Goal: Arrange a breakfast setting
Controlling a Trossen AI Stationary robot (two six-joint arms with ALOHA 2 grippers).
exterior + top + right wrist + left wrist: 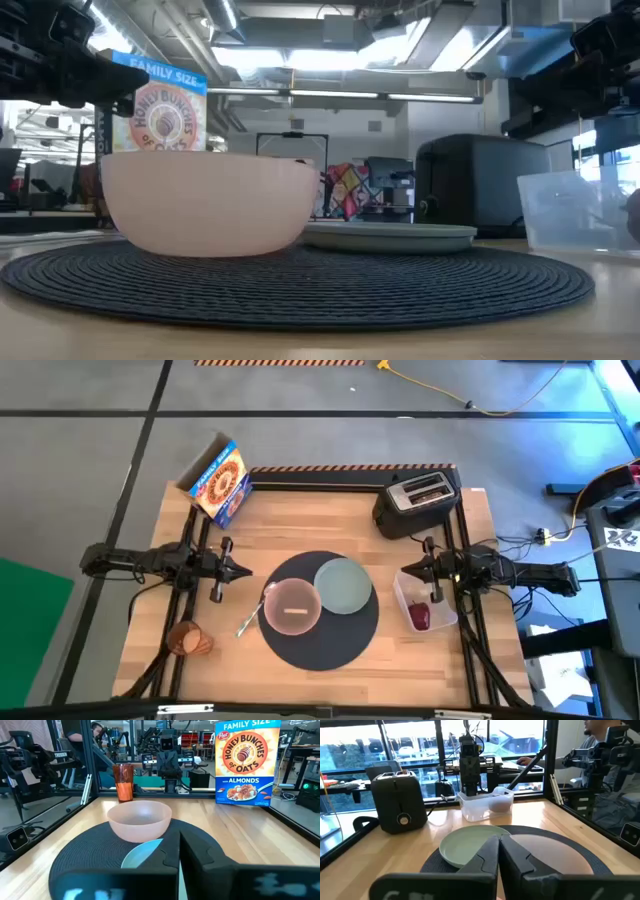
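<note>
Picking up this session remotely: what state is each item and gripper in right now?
Pink bowl: upright on mat, empty.
Green plate: flat on mat, empty.
Spoon: beside bowl.
Amber cup: off the mat.
Red fruit: inside clear tub.
Left gripper: shut, empty.
Right gripper: shut, empty.

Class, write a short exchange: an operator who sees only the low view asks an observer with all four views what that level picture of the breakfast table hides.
Operator: I see the pink bowl on the mat. Is there a spoon anywhere?
Observer: Yes, a metal spoon lies beside the bowl, on the side toward the left arm.
Operator: Is anything inside the clear tub?
Observer: A red fruit lies in it.
</note>
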